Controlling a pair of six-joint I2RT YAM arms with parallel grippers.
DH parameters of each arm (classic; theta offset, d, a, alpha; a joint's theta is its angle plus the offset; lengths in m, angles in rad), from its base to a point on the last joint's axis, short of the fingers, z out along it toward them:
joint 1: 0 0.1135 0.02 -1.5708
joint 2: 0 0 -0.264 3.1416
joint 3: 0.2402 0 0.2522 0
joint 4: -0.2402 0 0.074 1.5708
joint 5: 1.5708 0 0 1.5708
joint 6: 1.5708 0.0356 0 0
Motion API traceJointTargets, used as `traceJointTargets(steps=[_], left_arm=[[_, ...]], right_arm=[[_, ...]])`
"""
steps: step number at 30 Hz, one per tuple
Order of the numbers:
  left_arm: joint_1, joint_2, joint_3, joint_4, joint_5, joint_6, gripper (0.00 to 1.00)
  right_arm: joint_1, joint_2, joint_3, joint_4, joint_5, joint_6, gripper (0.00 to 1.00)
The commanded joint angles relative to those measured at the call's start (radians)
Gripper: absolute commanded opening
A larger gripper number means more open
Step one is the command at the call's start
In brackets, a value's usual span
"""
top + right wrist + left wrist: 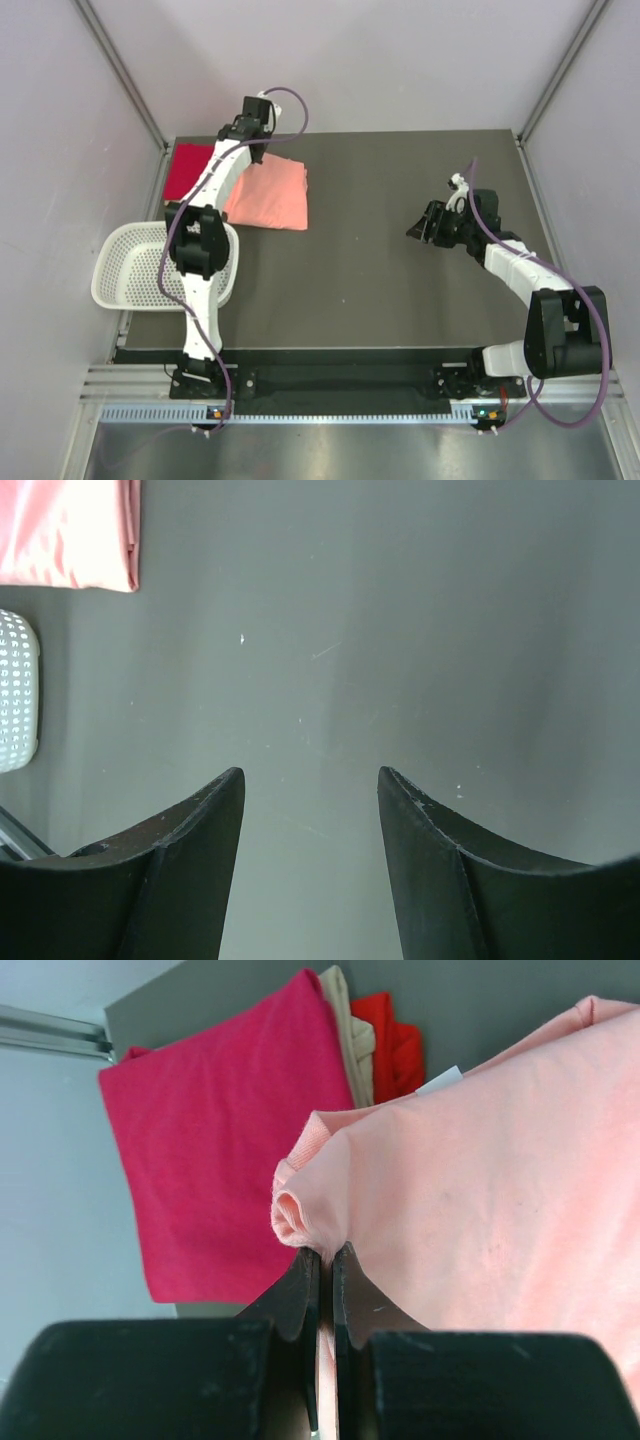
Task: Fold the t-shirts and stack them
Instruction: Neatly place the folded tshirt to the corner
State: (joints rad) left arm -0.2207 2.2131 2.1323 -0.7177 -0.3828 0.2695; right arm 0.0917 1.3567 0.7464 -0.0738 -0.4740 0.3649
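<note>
the left gripper (322, 1255) is closed on a bunched edge of the one pink t-shirt (275, 200), upper left of the top view. the right gripper (310, 775) hangs half open above the table (380, 280), holding nothing. one folded crimson t-shirt (188, 170) lies left of the pink one, one basket (125, 265) below.

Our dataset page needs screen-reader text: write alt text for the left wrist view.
The left claw is shut on a bunched edge of the salmon-pink t-shirt filling the right side. A folded crimson t-shirt lies left of it, with beige cloth and red cloth between them at the top.
</note>
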Motion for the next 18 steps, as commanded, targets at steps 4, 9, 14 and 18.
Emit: traceJointTargets(steps=[4, 9, 14, 18], left_arm=[[0.049, -0.131, 0.092, 0.075, -0.034, 0.089, 0.0], [0.099, -0.171, 0.141, 0.064, 0.041, 0.096, 0.0], [0.205, -0.127, 0.16, 0.095, 0.114, 0.122, 0.0], [0.331, -0.064, 0.068, 0.272, 0.205, 0.126, 0.0]], right_arm=[[0.002, -0.021, 0.021, 0.051, -0.021, -0.02, 0.56], [0.002, -0.022, 0.024, 0.066, -0.023, -0.012, 0.56], [0.0, -0.013, 0.031, 0.066, -0.029, -0.004, 0.56], [0.002, 0.001, 0.027, 0.066, -0.029, -0.003, 0.56]])
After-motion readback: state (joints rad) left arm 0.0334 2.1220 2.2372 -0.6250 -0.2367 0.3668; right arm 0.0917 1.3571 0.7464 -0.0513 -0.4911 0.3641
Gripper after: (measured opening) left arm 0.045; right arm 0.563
